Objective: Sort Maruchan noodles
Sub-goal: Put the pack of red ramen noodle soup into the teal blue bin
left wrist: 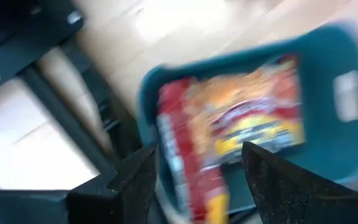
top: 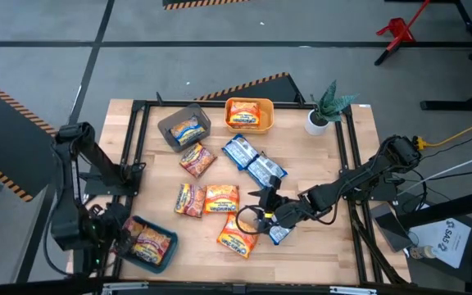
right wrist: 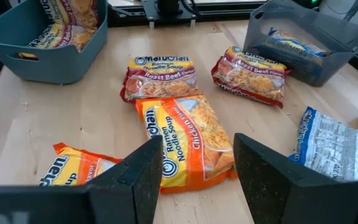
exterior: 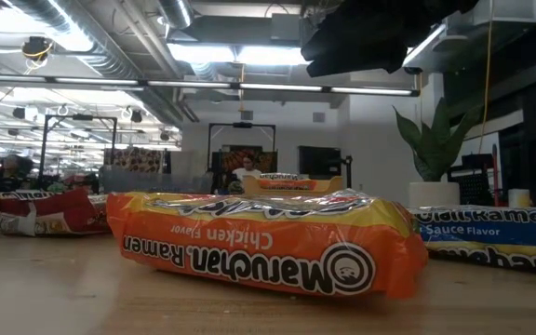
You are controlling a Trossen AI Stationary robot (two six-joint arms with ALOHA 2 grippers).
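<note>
Nearby, the left gripper (top: pixel 120 238) hangs spread and empty over the teal plastic bin (top: pixel 167 254) (red-pink crinkly packets (top: pixel 152 242) inside). Farther off, the right gripper (top: pixel 262 215), parted, empty, could snag the orange crinkly chicken packet (top: pixel 238 233) alongside the blue one.

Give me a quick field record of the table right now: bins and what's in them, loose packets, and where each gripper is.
teal bin: two red packets inside
grey bin: one packet inside
yellow-orange bin: orange packet inside
loose packets: several on the wooden table, orange, red and blue
left gripper: open, over teal bin, holding nothing
right gripper: open, near orange chicken packet, holding nothing
</note>
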